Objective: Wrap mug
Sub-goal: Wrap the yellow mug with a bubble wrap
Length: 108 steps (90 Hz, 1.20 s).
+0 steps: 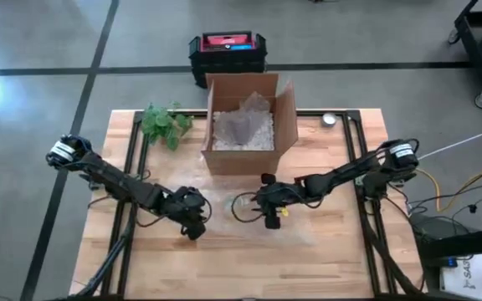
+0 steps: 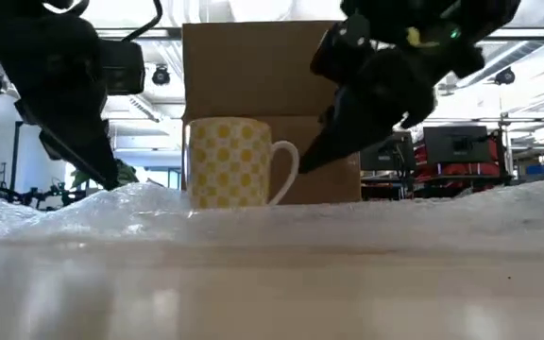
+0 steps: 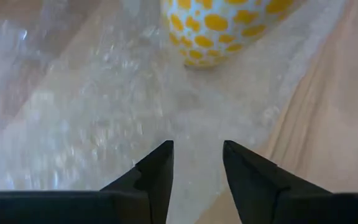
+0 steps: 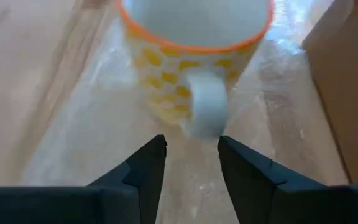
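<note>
Near the worktop's centre, at 6 o'clock from the open brown cardboard box (image 1: pixel 249 125), stands the white ceramic mug with yellow dots and orange rim (image 2: pixel 229 162), upright on a clear sheet of bubble wrap (image 3: pixel 92 112), handle (image 4: pixel 205 112) toward the right pincer (image 4: pixel 191 163). Right pincer: at the mug's 3 o'clock, fingers apart, empty, aligned with the handle. Left pincer (image 3: pixel 197 168): at the mug's 9 o'clock, fingers apart, low over the sheet. Risks, judged: a forward push on the handle could tip or spin the mug; the slippery wrap may slide from a shallow pinch, dragging the mug off-centre.
</note>
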Available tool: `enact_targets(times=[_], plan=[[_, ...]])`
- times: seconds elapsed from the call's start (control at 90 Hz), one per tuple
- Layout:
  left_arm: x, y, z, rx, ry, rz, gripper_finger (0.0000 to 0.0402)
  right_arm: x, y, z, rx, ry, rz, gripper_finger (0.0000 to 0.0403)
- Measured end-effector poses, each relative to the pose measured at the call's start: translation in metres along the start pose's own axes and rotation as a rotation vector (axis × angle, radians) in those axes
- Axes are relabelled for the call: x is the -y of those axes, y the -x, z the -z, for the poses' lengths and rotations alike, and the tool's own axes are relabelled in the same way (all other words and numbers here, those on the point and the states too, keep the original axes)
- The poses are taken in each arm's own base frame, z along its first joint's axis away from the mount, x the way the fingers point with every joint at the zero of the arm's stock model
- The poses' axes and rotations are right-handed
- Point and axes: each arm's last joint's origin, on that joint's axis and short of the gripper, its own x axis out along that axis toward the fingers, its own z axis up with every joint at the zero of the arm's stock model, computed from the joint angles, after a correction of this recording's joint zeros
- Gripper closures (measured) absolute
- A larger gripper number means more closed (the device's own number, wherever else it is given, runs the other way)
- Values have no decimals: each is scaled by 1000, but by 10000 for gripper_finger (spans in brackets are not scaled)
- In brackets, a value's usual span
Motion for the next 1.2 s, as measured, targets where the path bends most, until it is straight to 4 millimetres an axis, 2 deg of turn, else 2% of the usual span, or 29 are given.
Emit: enact_targets(times=[0.322, 0.489, 0.733, 0.844, 0.989, 1.2], plan=[[-1, -2, 0, 53, -7, 0, 292, 3, -5, -7, 99, 1, -5, 305], [-1, -3, 0, 71, -4, 12, 296, 4, -8, -4, 81, 21, -2, 364], [-1, -4, 1, 75, -6, 15, 301, 4, -2, -7, 89, 46, 5, 365], [-1, -4, 0, 76, -5, 17, 300, 5, 13, -16, 107, 45, 5, 365], [-1, -4, 0, 80, -4, 21, 295, 7, 42, -25, 81, 33, 5, 365], [-1, -4, 0, 80, -3, 21, 292, 12, 96, -19, -80, -1, 67, 365]])
